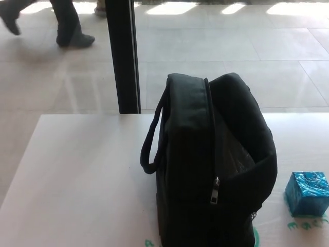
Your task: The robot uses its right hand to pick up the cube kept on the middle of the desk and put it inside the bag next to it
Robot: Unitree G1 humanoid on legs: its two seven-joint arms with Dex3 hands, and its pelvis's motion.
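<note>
A black bag (211, 164) stands upright in the middle of the white desk (82, 175). Its top is unzipped, with a gap showing a grey lining on the right side. A carry strap (153, 136) loops off its left side. A shiny blue cube (308, 193) rests on the desk to the right of the bag, close to the picture's right edge and a little apart from the bag. Neither of my hands shows in the head view.
A black vertical post (123, 56) rises behind the desk's far edge. Beyond it lies a tiled floor where a person's legs (67, 23) walk at the top left. Green marks (307, 224) sit on the desk below the cube.
</note>
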